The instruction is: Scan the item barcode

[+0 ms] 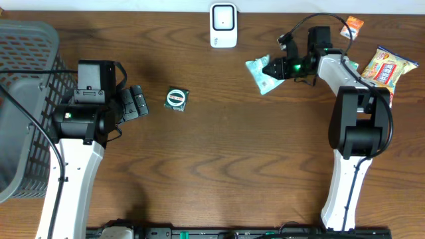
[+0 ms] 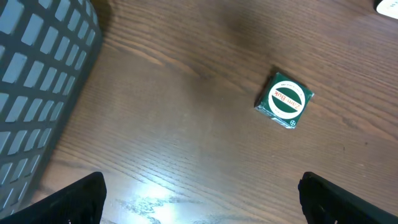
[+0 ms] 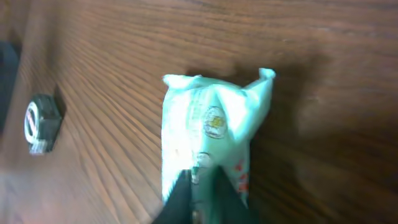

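Observation:
A light green snack packet [image 1: 257,73] [image 3: 211,127] lies at the back right of the table, and my right gripper [image 1: 272,68] [image 3: 202,183] is shut on its near edge, the dark fingers pinched together over the wrapper. I cannot tell whether the packet is off the wood. The white barcode scanner [image 1: 223,25] stands at the back centre, left of the packet. A small dark green square pack [image 1: 176,99] [image 2: 285,100] [image 3: 40,121] rests mid-table. My left gripper [image 1: 136,103] [image 2: 202,196] is wide open, just left of that pack, with nothing between its fingers.
A grey plastic basket [image 1: 26,46] [image 2: 37,74] fills the left edge beside my left arm. A yellow and red snack bag [image 1: 386,66] and a small orange packet [image 1: 352,26] lie at the far right behind my right arm.

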Controlling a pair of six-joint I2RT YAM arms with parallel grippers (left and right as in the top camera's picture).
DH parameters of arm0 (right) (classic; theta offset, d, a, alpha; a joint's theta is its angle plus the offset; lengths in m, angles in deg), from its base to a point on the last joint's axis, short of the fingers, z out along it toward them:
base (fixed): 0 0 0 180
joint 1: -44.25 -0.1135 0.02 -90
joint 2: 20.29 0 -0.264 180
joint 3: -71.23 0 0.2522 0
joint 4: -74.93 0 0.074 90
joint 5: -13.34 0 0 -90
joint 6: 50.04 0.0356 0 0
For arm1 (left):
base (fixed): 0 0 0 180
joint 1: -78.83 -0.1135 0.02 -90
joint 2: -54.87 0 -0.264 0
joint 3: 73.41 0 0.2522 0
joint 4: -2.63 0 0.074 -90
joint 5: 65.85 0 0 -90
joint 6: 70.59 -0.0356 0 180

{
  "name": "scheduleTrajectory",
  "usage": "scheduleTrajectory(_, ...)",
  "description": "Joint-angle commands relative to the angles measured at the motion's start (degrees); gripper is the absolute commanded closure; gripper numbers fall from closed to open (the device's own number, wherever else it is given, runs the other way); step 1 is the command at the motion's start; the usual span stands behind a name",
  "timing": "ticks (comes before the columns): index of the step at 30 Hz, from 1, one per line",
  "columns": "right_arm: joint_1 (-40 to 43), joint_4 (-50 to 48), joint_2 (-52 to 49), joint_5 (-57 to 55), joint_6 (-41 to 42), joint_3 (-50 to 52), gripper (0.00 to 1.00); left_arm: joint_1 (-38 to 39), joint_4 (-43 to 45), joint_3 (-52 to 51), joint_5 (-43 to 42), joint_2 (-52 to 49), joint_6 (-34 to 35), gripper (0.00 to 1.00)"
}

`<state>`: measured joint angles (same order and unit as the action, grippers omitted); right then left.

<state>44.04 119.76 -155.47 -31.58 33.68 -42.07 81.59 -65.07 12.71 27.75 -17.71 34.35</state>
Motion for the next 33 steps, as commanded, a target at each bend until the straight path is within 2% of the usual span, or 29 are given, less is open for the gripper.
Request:
scheduleTrajectory(1, -0.8, 0.0, -0.5, 2.0, 2.8, -0.2, 0.99, -0.2, -0.2, 0.3, 0.8, 0.2, -0.3, 0.02)
scheduleTrajectory(8, -1.0, 0.2, 5.0, -1.9, 3.7, -0.6, 0.99, -0.2, -0.2, 0.3, 0.8, 0.2, -0.3, 0.02)
scheduleTrajectory(14, -5.0, 2.3, 13.0, -20.8, 2.2, -0.6, 0.99, -0.2, -0.2, 0.3, 0.8, 0.2, -0.3, 0.02)
scheduleTrajectory(19, -10.2, 4.0, 13.5, -35.6, 0.2, -0.4, 0.99, -0.2, -0.2, 0.3, 0.7, 0.2, -0.3, 0.02)
scheduleTrajectory(20, -10.6, 4.0, 13.1, -37.6, 0.3, -0.4, 0.91, -0.2, -0.2, 0.3, 0.8, 0.2, -0.3, 0.02)
scheduleTrajectory(22, -10.7, 3.6, 12.0, -38.4, 1.1, -0.4, 0.65, -0.2, -0.2, 0.3, 0.7, 0.2, -0.3, 0.02)
scheduleTrajectory(24, -10.0, 2.9, 10.6, -36.7, 2.7, -0.4, 0.45, -0.2, -0.2, 0.3, 0.8, 0.2, -0.3, 0.02)
scheduleTrajectory(25, -9.5, 2.8, 9.9, -34.9, 2.8, -0.4, 0.41, -0.2, -0.2, 0.3, 0.8, 0.2, -0.3, 0.02)
scheduleTrajectory(29, -7.5, 3.8, 7.0, -27.5, 2.8, -0.4, 0.39, -0.2, -0.2, 0.3, 0.8, 0.2, -0.3, 0.02)
scheduleTrajectory(33, -6.4, 5.2, 4.0, -23.0, 2.8, -0.4, 0.42, -0.2, -0.2, 0.3, 0.8, 0.2, -0.3, 0.02)
